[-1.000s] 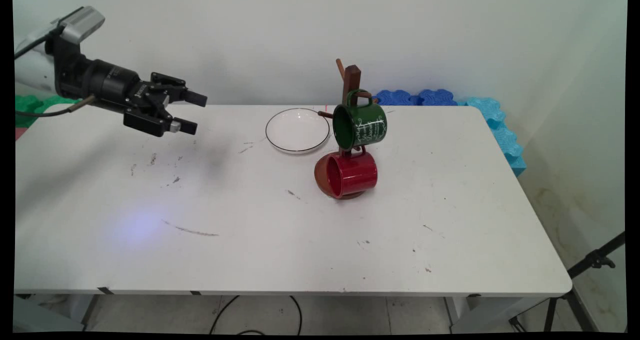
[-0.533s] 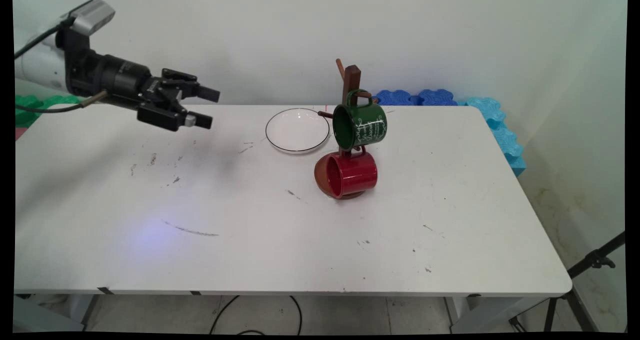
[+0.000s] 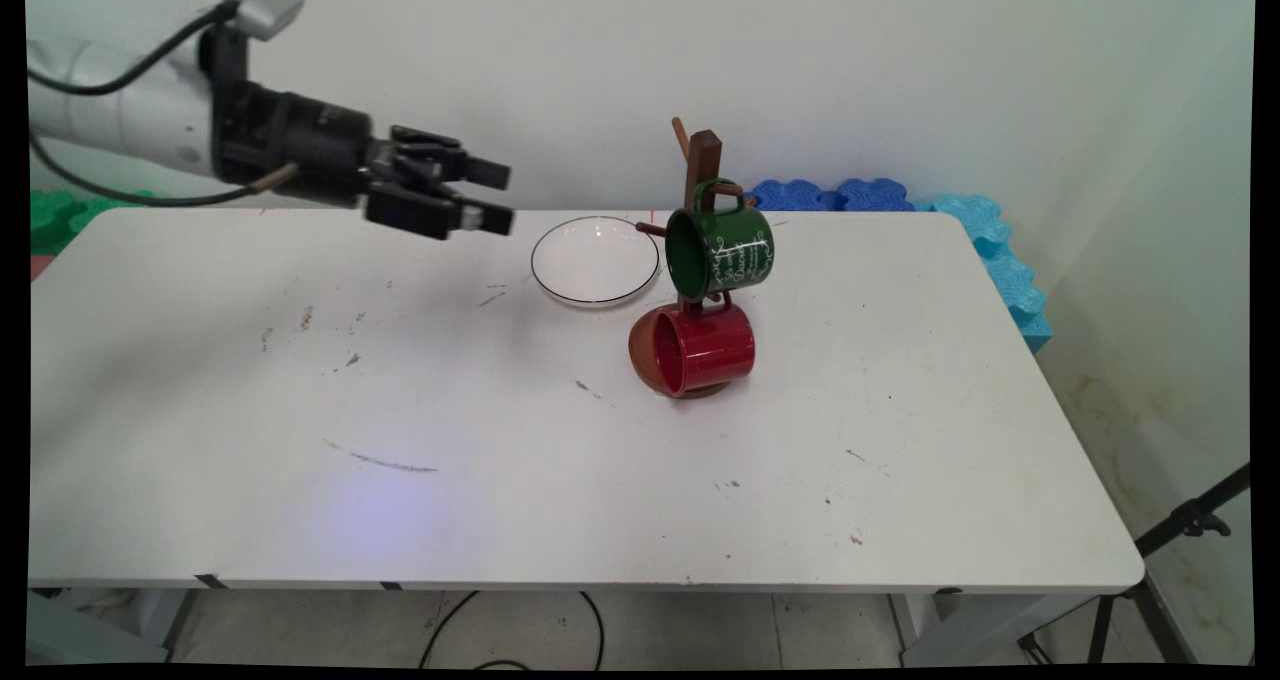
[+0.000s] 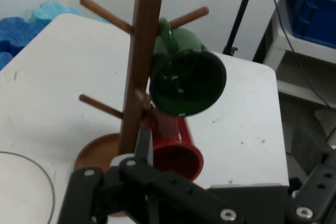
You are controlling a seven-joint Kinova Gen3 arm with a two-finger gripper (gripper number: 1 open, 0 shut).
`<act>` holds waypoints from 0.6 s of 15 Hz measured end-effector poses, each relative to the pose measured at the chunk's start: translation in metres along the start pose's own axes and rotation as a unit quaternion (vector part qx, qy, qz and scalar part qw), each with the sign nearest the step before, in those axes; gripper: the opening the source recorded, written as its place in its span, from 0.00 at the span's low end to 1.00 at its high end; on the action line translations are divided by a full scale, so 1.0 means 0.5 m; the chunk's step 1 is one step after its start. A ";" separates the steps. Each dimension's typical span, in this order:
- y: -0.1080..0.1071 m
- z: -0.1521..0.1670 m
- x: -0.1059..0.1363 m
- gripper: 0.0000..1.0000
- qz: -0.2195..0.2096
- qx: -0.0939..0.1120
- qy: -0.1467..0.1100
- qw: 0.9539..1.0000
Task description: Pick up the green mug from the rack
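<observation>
End effector [image 3: 500, 198] moved rightward, open, near plate [image 3: 595, 260].

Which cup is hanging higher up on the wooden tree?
The green cup. It hangs from an upper peg, above the red cup near the tree's base.

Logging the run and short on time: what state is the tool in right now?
Tool: open, holding nothing, in the air left of the glass plate and the mug tree.
</observation>
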 end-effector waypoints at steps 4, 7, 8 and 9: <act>0.035 0.069 0.027 1.00 -0.016 0.012 -0.001 1.000; 0.058 0.129 0.040 1.00 -0.028 0.022 -0.006 0.999; 0.064 0.146 0.043 1.00 -0.030 0.026 -0.007 0.999; 0.068 0.157 0.045 1.00 -0.032 0.028 -0.009 0.999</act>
